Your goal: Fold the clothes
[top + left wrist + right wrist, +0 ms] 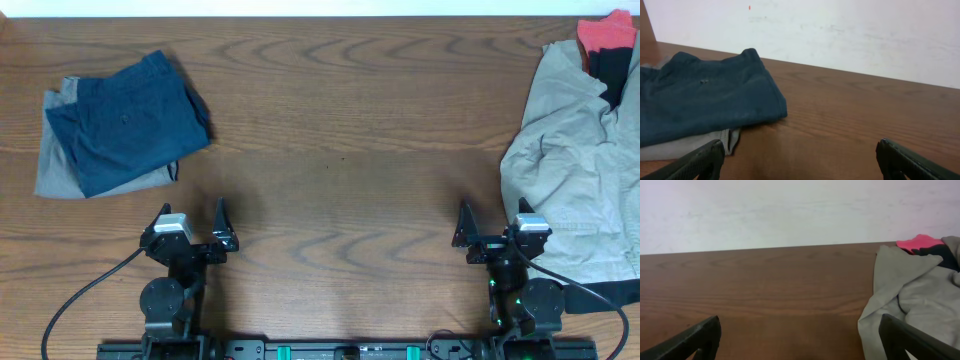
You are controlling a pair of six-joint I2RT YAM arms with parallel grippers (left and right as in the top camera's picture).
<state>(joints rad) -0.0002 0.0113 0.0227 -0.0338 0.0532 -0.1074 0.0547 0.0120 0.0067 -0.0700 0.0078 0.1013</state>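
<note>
Navy shorts (128,120) lie folded atop a grey piece (55,168), upper left of the overhead view: done, I judge. Khaki shorts (575,170) and black-and-red garment (606,42) sit crumpled at the right edge, not yet folded. Left claw (191,210) and right claw (493,212) hang released, empty, above the bench (340,180).

Both arms folded back low, well apart; left hand (190,215) and right hand (493,218) wide open, empty.
</note>
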